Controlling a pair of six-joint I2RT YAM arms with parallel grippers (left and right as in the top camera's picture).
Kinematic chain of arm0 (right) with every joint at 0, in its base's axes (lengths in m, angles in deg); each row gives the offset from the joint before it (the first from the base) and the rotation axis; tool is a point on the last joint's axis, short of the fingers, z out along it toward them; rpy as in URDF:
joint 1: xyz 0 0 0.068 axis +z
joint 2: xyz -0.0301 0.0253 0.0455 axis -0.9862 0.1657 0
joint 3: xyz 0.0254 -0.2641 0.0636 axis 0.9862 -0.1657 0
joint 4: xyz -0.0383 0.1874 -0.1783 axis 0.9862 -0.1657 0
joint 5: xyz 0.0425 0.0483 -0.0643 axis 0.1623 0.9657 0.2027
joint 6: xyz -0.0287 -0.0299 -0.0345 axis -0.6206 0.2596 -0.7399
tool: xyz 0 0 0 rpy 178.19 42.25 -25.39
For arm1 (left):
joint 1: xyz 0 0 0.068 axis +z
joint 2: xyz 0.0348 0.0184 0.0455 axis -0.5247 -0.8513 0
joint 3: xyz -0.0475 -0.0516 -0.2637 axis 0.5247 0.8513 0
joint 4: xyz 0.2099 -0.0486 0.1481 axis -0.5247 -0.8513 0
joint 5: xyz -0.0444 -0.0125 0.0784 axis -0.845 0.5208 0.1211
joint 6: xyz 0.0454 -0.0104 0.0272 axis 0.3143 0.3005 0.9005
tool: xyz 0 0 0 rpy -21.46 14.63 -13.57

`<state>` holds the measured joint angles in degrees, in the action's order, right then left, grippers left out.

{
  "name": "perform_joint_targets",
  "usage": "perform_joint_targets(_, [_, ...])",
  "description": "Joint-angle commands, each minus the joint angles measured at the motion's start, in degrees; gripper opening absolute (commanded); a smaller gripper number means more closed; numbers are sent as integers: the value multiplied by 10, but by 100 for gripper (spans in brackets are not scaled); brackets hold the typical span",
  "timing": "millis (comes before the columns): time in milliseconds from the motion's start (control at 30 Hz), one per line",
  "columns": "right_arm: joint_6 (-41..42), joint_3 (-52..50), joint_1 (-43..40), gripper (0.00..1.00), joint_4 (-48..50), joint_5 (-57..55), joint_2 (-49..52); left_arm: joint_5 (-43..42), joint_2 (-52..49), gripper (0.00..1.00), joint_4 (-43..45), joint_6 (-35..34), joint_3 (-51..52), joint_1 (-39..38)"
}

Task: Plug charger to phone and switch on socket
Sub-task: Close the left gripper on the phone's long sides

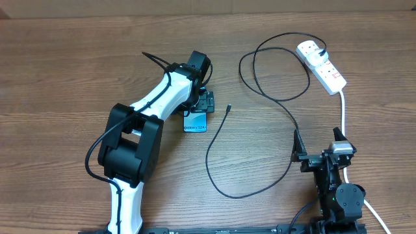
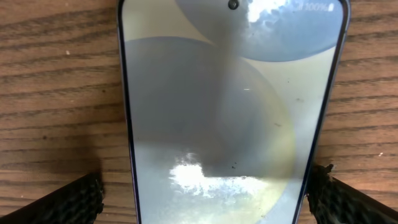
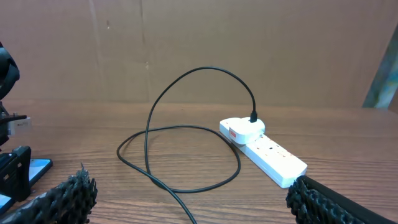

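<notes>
The phone [image 1: 195, 124] lies flat on the table, its pale glossy screen [image 2: 230, 124] filling the left wrist view. My left gripper [image 1: 203, 106] hangs low over it, open, with one finger [image 2: 68, 202] on each side of the phone's long edges. The charger [image 1: 283, 104], a thin black cable, loops across the table. Its small tip [image 1: 229, 108] lies free just right of the phone, and its other end is plugged into the white socket [image 1: 322, 65] at the far right. My right gripper [image 1: 318, 148] rests open near the front right, holding nothing, and faces the socket [image 3: 268, 151].
The socket's thick white cord [image 1: 343, 114] runs down the right side past my right arm. Cable loops [image 3: 180, 155] lie on the wood between my right gripper and the socket. A brown cardboard wall [image 3: 199, 43] closes the far side.
</notes>
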<state>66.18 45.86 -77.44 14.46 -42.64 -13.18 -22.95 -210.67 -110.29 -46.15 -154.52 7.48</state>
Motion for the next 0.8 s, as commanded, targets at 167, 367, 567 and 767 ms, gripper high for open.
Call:
perform_joint_targets(167, [-1, -6, -3, 100, 4, 1, -3, -26, -18, 100, 7, 9, 0, -14])
perform_joint_targets(367, [-1, -6, -3, 100, 4, 1, -3, -11, -18, 100, 6, -5, 0, -14])
perform_joint_targets(567, [-1, -6, -3, 100, 4, 1, -3, -2, -18, 99, 4, -5, 3, -14])
perform_joint_targets(767, [-1, -6, -3, 100, 4, 1, -3, 7, -18, 100, 2, -6, 5, -14])
